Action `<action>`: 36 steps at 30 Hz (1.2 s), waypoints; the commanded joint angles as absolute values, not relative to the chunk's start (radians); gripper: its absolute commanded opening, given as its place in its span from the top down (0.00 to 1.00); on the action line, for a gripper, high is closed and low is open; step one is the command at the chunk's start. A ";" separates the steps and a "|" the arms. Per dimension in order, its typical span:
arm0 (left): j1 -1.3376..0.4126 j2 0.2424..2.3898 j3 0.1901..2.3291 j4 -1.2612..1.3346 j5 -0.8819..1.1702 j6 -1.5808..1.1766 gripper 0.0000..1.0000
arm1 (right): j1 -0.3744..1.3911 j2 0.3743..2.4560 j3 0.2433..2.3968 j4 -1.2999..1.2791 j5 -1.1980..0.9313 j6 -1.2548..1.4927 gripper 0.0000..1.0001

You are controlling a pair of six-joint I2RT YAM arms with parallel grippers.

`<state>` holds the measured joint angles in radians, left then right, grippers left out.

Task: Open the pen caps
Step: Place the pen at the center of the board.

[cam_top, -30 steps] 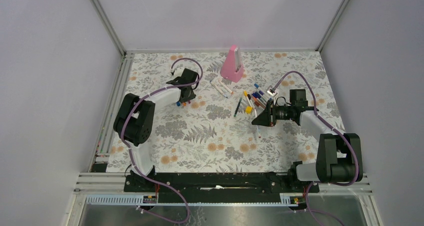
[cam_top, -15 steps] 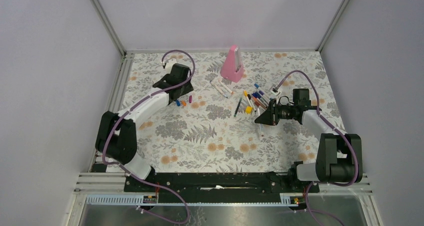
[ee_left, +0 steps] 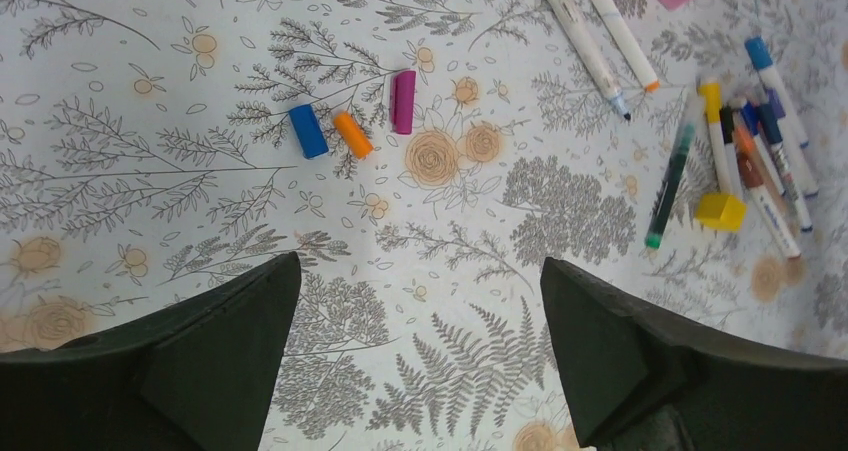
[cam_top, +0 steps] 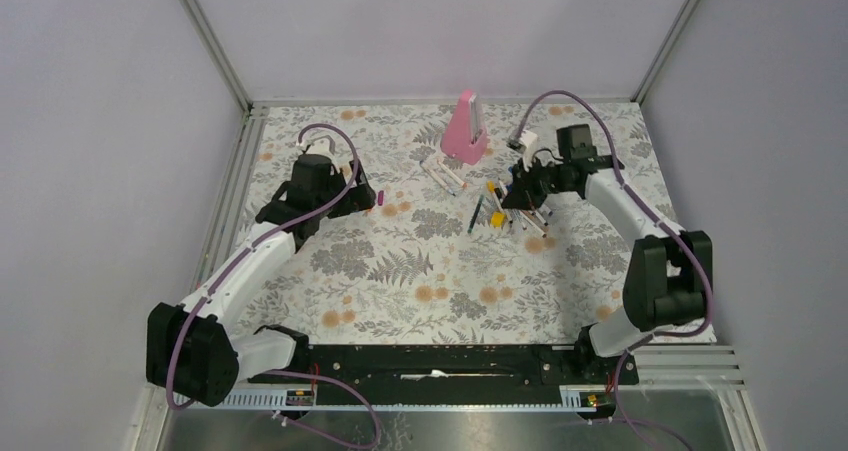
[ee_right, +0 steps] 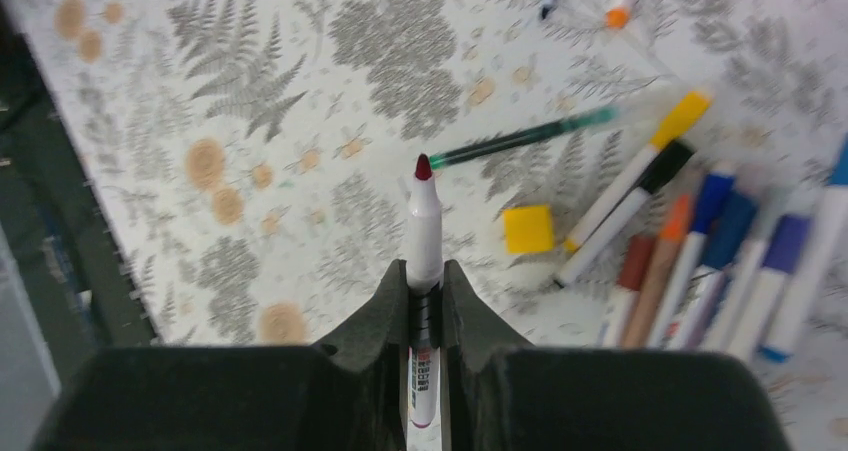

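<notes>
Left claw (ee_left: 418, 291) spread as wide as it goes, nothing in it, hanging over the table (ee_left: 470, 371) with only floral print between my fingers. Just ahead of it lie three loose pen caps: blue cap (ee_left: 308, 131) and orange cap (ee_left: 352, 134) side by side and nearly touching, purple cap (ee_left: 403, 101) just beside them. They sit on my left side, well apart from the pens. I read that as a drop spot so pulled caps don't mix back in. Right claw (ee_right: 425, 271) is clamped tight on a marker (ee_right: 424, 206), with the barrel running out between the fingers and the dark red tip bare and pointing forward, so this one's cap is off. Gripping it by the rear leaves the front end free, which is probably what lets my other claw pull a cap. The right claw hangs at the edge of the heap of capped pens (ee_right: 700, 236), not far from the pink wedge (cam_top: 465, 126). My guess is the bare marker gets set down by the two uncapped pens near the wedge. The heap shows orange, blue, black and yellow caps on, so plenty is left to do. A yellow block (ee_right: 527, 229) lies just beside the heap; I can't tell if it's a cap. A green pen (ee_right: 520, 139) lies a little apart.
</notes>
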<state>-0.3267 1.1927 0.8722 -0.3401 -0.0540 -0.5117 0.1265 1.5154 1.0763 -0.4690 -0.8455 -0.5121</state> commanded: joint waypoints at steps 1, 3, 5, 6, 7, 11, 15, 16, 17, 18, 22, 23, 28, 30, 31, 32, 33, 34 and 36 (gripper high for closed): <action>-0.315 1.152 0.886 -0.344 0.036 -0.369 0.01 | 0.203 1.639 1.280 -0.606 -0.617 -0.609 1.00; -0.314 1.152 0.880 -0.355 0.028 -0.333 0.01 | 0.238 1.707 1.370 -0.627 -0.556 -0.614 0.99; -0.314 1.148 0.866 -0.350 0.029 -0.313 0.01 | 0.273 1.775 1.477 -0.646 -0.497 -0.619 0.99; -0.314 1.145 0.857 -0.341 0.034 -0.307 0.01 | 0.292 1.811 1.517 -0.655 -0.471 -0.622 0.99; -0.314 1.144 0.848 -0.330 0.041 -0.303 0.01 | 0.309 1.848 1.563 -0.667 -0.449 -0.626 0.98; -0.312 1.159 0.856 -0.329 0.068 -0.282 0.01 | 0.364 1.983 1.717 -0.691 -0.392 -0.639 0.96; -0.305 1.187 0.869 -0.338 0.100 -0.270 0.01 | 0.404 2.121 1.877 -0.695 -0.353 -0.624 0.96; -0.303 1.192 0.871 -0.340 0.105 -0.270 0.01 | 0.414 2.157 1.919 -0.701 -0.346 -0.621 0.96; -0.300 1.194 0.872 -0.340 0.111 -0.270 0.01 | 0.423 2.196 1.965 -0.709 -0.332 -0.615 0.96; -0.295 1.197 0.874 -0.338 0.116 -0.270 0.01 | 0.430 2.231 2.009 -0.719 -0.312 -0.614 0.96; -0.276 1.205 0.877 -0.331 0.155 -0.273 0.01 | 0.452 2.389 2.199 -0.771 -0.248 -0.604 0.93; -0.272 1.206 0.877 -0.329 0.162 -0.274 0.01 | 0.453 2.418 2.262 -0.781 -0.233 -0.597 0.93; -0.256 1.212 0.879 -0.325 0.193 -0.280 0.01 | 0.459 2.483 2.319 -0.765 -0.175 -0.598 0.88; -0.249 1.213 0.878 -0.320 0.208 -0.284 0.01 | 0.460 2.493 2.318 -0.759 -0.170 -0.598 0.85; -0.244 1.215 0.877 -0.317 0.220 -0.285 0.01 | 0.460 2.498 2.318 -0.756 -0.167 -0.598 0.84; -0.241 1.217 0.877 -0.314 0.230 -0.286 0.01 | 0.462 2.503 2.318 -0.754 -0.161 -0.595 0.82; -0.238 1.217 0.877 -0.314 0.238 -0.287 0.01 | 0.462 2.508 2.319 -0.753 -0.160 -0.593 0.79; -0.234 1.218 0.877 -0.314 0.242 -0.288 0.01 | 0.462 2.511 2.319 -0.752 -0.160 -0.591 0.74; -0.229 1.215 0.876 -0.313 0.248 -0.289 0.01 | 0.466 2.511 2.319 -0.752 -0.160 -0.586 0.66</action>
